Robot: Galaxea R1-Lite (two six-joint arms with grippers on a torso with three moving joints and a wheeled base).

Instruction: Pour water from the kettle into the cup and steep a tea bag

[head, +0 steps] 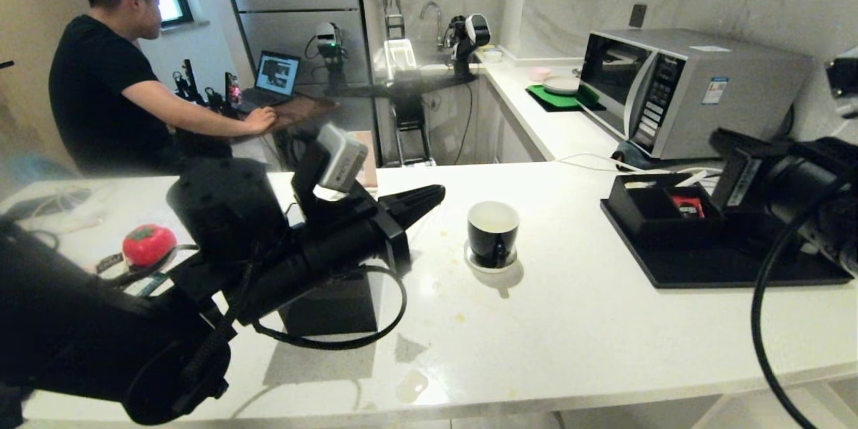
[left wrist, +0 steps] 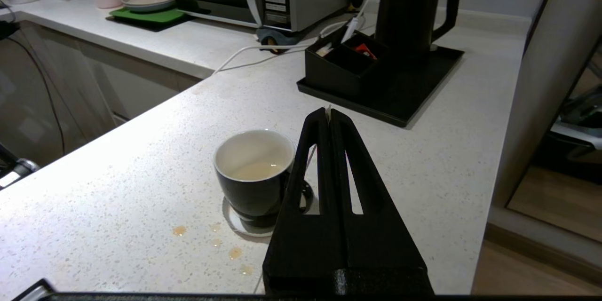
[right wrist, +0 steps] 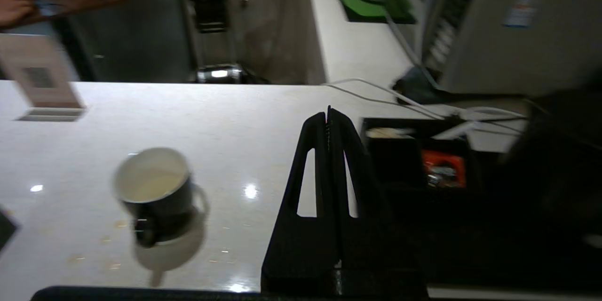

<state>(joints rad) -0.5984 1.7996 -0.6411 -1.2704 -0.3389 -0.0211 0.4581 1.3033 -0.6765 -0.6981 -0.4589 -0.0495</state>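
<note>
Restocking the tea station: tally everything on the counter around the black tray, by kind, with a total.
Kettle: 1
Cup: 1
Saucer: 1
Black tray: 1
Compartment box: 1
Red sachet: 1
Microwave: 1
Total: 7

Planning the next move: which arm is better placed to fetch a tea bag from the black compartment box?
Right. The right gripper, shut, hovers beside the black compartment box; the left gripper, shut, sits by the glossy black cup.
</note>
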